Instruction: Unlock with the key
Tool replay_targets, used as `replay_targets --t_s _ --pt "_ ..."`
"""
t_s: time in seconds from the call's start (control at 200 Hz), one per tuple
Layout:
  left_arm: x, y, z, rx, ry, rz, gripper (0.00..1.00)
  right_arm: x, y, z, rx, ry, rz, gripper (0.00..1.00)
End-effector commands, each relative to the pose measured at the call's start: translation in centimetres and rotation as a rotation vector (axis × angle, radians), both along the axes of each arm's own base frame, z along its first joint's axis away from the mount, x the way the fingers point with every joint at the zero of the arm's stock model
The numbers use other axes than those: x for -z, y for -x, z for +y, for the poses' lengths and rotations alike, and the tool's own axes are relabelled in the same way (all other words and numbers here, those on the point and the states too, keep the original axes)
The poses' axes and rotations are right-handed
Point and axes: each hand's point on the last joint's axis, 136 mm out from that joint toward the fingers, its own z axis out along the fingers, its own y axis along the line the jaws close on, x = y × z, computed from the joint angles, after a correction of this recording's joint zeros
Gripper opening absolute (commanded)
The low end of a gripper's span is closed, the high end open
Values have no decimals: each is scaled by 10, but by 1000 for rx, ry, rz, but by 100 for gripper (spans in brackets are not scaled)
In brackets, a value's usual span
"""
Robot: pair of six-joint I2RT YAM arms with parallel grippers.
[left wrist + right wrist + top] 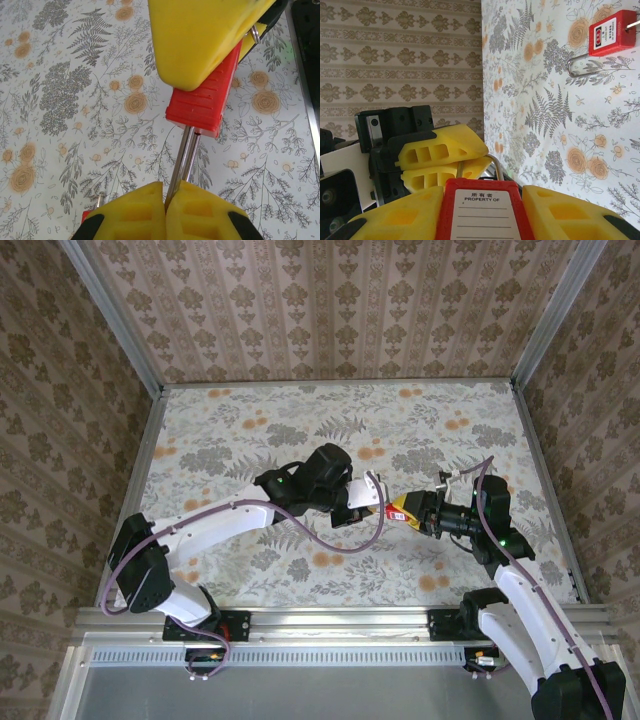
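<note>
Centrally, left hand (165, 200) clenched on shackle (184, 155), right hand (482, 202) grasping red padlock (482, 217), hands facing each other.

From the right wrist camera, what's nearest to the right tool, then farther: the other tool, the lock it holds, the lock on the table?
1. The held lock, inside the right tool, bottom centre.
2. The left tool, just behind, shut on the shackle.
3. The table lock, far off, top right.
</note>
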Motion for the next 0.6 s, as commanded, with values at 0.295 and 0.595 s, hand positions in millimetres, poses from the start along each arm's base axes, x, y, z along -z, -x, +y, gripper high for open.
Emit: replay_targets --t_s 0.295,0.595 --pt "-12 -15 14 -72 6 -48 2 -11 2 0 -23 2 -60 19" --pt "-10 -19 21 -92 -12 -62 1 -14 0 -3 -20 3 -67 19"
